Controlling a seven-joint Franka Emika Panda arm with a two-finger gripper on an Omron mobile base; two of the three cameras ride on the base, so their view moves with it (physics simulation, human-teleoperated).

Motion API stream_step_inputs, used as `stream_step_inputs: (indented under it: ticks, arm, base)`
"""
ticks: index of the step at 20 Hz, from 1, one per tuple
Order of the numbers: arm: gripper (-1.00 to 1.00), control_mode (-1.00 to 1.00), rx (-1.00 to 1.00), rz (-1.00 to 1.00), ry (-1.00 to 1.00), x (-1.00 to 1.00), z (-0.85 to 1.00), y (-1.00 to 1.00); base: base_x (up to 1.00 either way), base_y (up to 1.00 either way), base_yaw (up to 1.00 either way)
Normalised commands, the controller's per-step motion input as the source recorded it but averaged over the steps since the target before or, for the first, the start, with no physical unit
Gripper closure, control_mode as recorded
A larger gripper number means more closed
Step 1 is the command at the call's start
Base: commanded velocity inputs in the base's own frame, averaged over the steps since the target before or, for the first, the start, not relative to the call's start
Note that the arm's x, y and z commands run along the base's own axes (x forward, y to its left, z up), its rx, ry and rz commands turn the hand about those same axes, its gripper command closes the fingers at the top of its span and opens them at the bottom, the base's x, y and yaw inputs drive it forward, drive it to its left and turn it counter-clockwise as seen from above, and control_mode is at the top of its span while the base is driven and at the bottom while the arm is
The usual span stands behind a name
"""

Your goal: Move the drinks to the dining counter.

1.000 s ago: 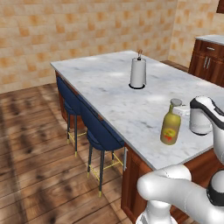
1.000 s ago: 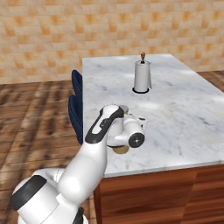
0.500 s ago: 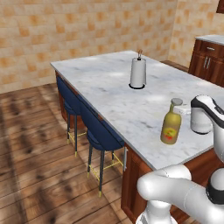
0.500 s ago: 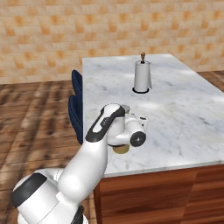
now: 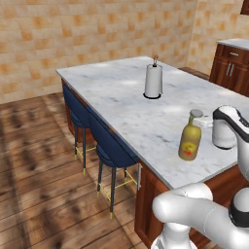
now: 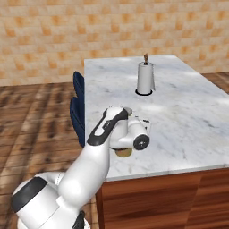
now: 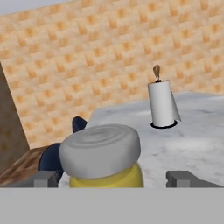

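**Amber bottle standing on the dining counter, gripper spread about its cap**

The dining counter [image 5: 121,92] was a broad rectangular island, polished white-grey marble over a dark wood base, with blue stools [image 5: 109,146] tucked along one long side. A white paper towel roll [image 5: 153,81] stood upright near mid-counter. The amber-yellow bottle [image 5: 190,141] stood upright near the counter's near edge: rigid, smooth-walled, rounded shoulders, a yellow-red label, likely slippery and moderately heavy if full. Best hold judged at the neck or upper body below the ribless grey cap [image 7: 100,150]. The gripper [image 7: 114,178] had its fingertips [image 7: 186,178] spread wide either side of the cap, not pinching it.
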Motion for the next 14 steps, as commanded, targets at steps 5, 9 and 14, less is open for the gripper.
stream_step_inputs:
  ticks: [5,9,14]
  arm:
    - [-1.00,-1.00,0.00,0.09,0.00,-0.29,0.33,0.00]
    - [-1.00,-1.00,0.00,0.10,0.00,-0.34,0.47,0.00]
    - [-1.00,-1.00,0.00,0.03,0.02,-0.15,0.71,0.00]
  base:
    - [0.00,0.00,0.00]
    - [0.00,0.00,0.00]
    - [0.00,0.00,0.00]
